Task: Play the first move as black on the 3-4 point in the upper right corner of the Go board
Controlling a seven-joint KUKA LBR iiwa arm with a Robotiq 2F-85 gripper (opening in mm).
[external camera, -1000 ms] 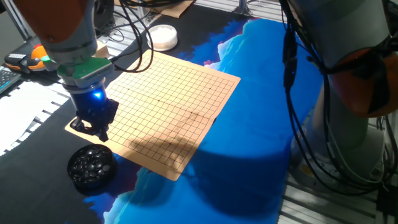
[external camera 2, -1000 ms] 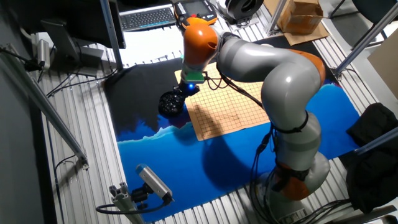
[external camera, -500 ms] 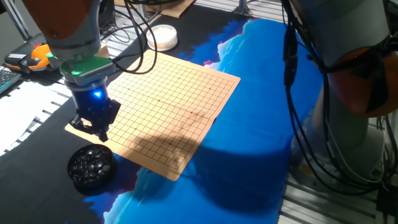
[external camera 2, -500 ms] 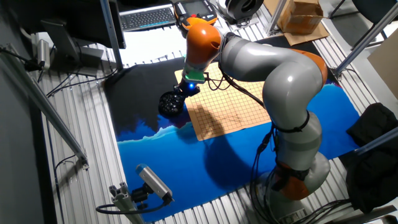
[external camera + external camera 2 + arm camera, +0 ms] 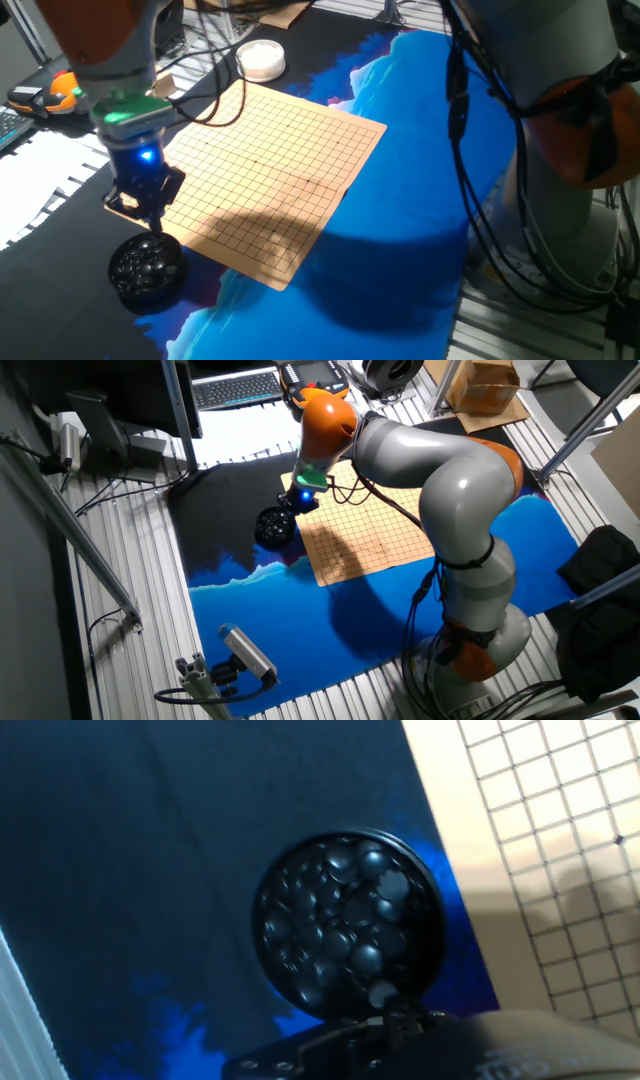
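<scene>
The wooden Go board point(image 5: 268, 165) lies on the dark and blue cloth, and its grid shows no stones; it also appears as the board point(image 5: 365, 520) and the board's corner point(image 5: 560, 840). A round black bowl point(image 5: 147, 268) holding several glossy black stones sits just off the board's near left corner. The hand view looks down on the bowl point(image 5: 345, 925) and its stones. My gripper point(image 5: 143, 207) hangs over the board's left corner, just above and behind the bowl. The gripper point(image 5: 290, 503) has its fingers pointing down, and the gap between them is hard to make out.
A white round dish point(image 5: 262, 59) stands beyond the board's far corner. An orange object point(image 5: 62, 90) and a keyboard point(image 5: 238, 387) lie at the table's edge. Blue cloth point(image 5: 420, 180) covers the right side. Cables point(image 5: 460, 110) hang from the arm.
The gripper has slid a little off the board's edge toward the bowl and turned about its axis. The board and bowl have not moved.
</scene>
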